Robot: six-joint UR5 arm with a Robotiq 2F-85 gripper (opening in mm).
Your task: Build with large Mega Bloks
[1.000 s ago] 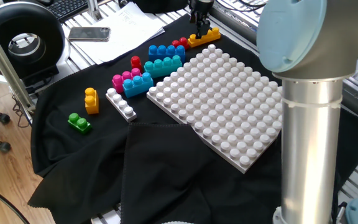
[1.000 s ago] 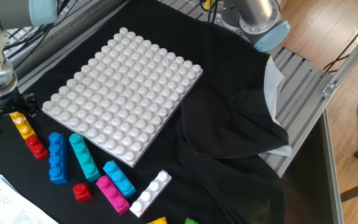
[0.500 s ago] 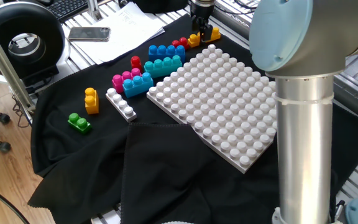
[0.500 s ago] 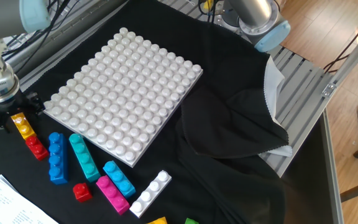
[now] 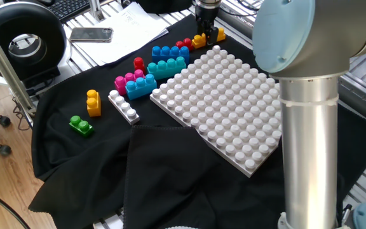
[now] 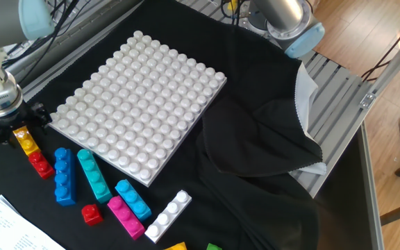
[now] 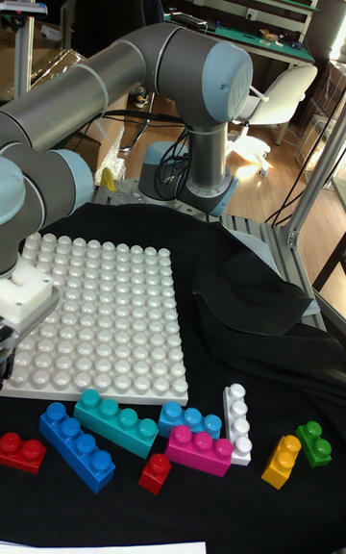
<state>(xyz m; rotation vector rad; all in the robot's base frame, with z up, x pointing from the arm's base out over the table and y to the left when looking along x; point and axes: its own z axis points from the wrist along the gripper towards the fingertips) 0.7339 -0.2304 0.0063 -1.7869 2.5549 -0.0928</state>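
My gripper [image 5: 204,35] is low at the far edge of the black cloth, over one end of a long yellow-orange brick [image 5: 198,42] [image 6: 26,143]. Its fingers stand spread on either side of that brick in the other fixed view, so the gripper [image 6: 11,132] looks open. The white studded board [image 5: 224,95] [image 6: 137,104] carries no bricks. Beside it lie loose Mega Bloks: a red one [image 5: 184,44], a long blue one [image 5: 169,52], a teal one [image 5: 167,65], a pink one [image 5: 127,79], a white one [image 5: 124,106], a short yellow one [image 5: 93,102] and a green one [image 5: 81,124].
The arm's grey column [image 5: 310,140] fills the near right of one fixed view. Papers [image 5: 129,28], a phone [image 5: 91,34] and a black round device [image 5: 21,41] lie beyond the bricks. A loose fold of black cloth [image 6: 255,146] bunches beside the board.
The gripper has shifted a little along the yellow-orange brick toward the board and come down over it. The other bricks have not moved.
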